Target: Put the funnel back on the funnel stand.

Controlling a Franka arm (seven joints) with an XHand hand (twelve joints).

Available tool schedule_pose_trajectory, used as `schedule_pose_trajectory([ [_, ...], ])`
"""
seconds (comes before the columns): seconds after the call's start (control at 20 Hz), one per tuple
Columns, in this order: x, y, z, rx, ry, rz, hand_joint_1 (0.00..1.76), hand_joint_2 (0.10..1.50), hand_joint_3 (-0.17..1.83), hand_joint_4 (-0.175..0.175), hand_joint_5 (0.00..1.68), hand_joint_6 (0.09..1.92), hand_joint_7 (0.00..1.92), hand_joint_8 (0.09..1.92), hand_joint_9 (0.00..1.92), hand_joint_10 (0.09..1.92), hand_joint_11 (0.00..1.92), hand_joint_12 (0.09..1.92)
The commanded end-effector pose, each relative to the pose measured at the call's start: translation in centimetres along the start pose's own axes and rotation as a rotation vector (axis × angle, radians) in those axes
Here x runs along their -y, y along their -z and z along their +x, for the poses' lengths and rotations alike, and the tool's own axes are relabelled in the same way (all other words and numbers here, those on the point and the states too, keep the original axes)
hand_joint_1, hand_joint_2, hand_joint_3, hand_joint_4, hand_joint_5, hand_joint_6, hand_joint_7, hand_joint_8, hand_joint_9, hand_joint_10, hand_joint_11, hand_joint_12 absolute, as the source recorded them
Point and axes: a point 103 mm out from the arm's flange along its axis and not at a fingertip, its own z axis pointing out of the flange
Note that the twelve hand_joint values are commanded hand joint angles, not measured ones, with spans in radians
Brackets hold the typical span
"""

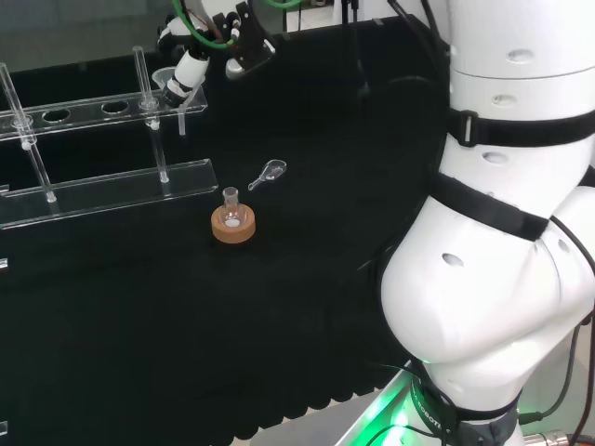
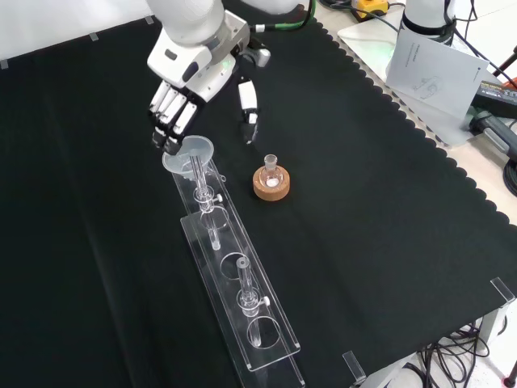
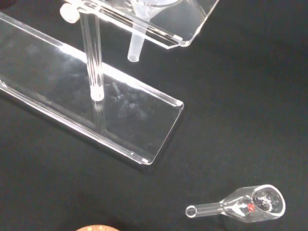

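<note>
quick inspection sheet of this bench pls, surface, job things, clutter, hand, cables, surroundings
surface: black cloth, flat, scalloped edge.
job's things: clear funnel seated in the end hole of the clear funnel stand, stem hanging below the top shelf.
clutter: small flask on a cork ring; small glass scoop lying on the cloth beside it.
grippers: robot hand right behind the funnel's rim, fingers fairly straight; contact unclear.
cables: green cables at the wrist.
surroundings: papers and cables off the cloth.
</note>
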Motion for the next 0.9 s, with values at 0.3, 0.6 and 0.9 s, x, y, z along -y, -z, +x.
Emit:
schedule_pose_trajectory([
  [0.3, 8.6, 1.5, -4.3, -0.100, -0.107, -0.140, 0.53, 0.71, 0.24, -0.052, 0.25, 0.09, 0.06, 0.64, 0.29, 0.75, 0.26, 1.42],
  [0.6, 11.9, 0.7, -6.2, -0.136, -0.182, -0.139, 0.54, 0.73, 0.24, -0.053, 0.29, 0.09, 0.09, 0.67, 0.34, 0.73, 0.28, 1.42],
  [0.9, 14.1, -0.3, -7.0, -0.162, -0.225, -0.140, 0.54, 0.74, 0.25, -0.056, 0.30, 0.09, 0.11, 0.68, 0.37, 0.73, 0.30, 1.42],
])
